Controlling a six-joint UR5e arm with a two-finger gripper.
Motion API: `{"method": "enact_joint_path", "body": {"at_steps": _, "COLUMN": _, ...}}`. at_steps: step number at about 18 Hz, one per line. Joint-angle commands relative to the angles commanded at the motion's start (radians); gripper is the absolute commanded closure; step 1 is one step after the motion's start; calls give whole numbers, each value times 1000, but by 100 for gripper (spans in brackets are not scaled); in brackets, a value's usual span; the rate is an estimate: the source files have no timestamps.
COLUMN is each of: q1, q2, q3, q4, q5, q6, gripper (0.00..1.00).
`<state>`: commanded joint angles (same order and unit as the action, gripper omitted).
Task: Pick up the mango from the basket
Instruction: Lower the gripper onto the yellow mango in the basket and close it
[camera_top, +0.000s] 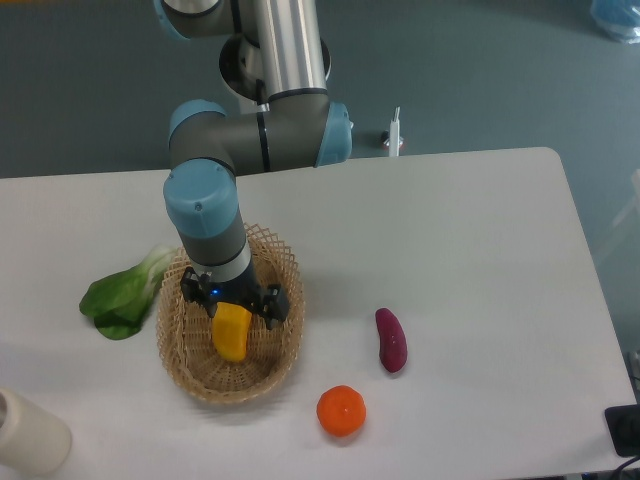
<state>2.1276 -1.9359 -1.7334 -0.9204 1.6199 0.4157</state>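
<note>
The gripper (233, 312) is open above the mango (231, 335) inside the wicker basket (272, 372); an orange (341, 411) lies at the basket's four o'clock.

Yellow-orange mango (231, 335), tan woven basket (262, 375)

Arm: one, elbow bent, wrist vertical, pointing down | Pincer (232, 318): low, fingers in view, open
</note>
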Motion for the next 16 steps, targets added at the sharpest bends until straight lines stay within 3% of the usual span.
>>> {"method": "enact_joint_path", "body": {"at_steps": 8, "q1": 8, "q2": 14, "q3": -12, "q4": 0, "q5": 9, "q6": -18, "gripper": 0}}
{"method": "enact_joint_path", "body": {"at_steps": 13, "q1": 9, "q2": 17, "q3": -9, "q4": 49, "q5": 0, "q6": -116, "gripper": 0}}
{"method": "enact_joint_path", "body": {"at_steps": 16, "q1": 5, "q2": 8, "q3": -53, "q4": 55, "q5": 6, "q6": -120, "gripper": 0}}
